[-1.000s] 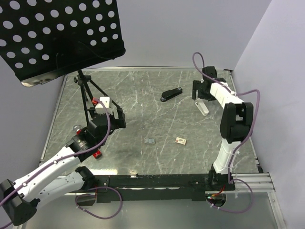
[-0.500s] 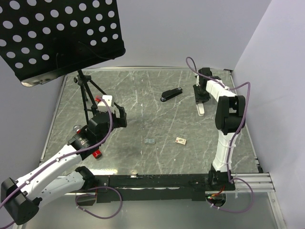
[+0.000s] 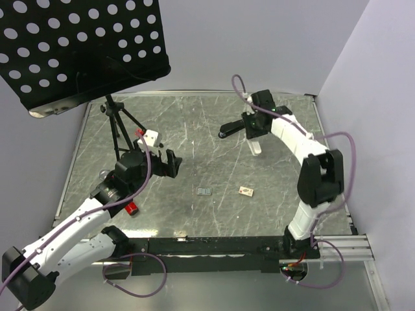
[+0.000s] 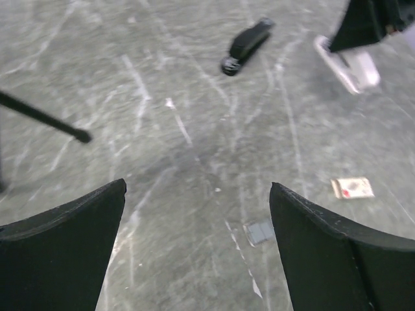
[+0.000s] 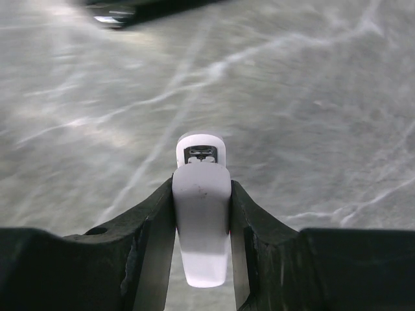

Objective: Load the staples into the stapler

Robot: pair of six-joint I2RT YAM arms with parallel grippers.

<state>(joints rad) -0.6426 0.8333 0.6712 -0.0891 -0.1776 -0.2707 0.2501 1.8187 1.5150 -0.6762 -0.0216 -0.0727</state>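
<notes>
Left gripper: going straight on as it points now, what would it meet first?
Probably the bare table; the grey staples lie slightly right of where the left gripper points. Depth is unclear.

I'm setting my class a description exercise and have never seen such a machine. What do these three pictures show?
Two robot arms stand at the near edge of a table. One picture looks down from above; the other two come from a camera on each wrist. The right gripper is closed on a white stapler; the left gripper is open and empty. On the table lie a black stapler, a small printed staples box and a greyish see-through rectangle.
</notes>
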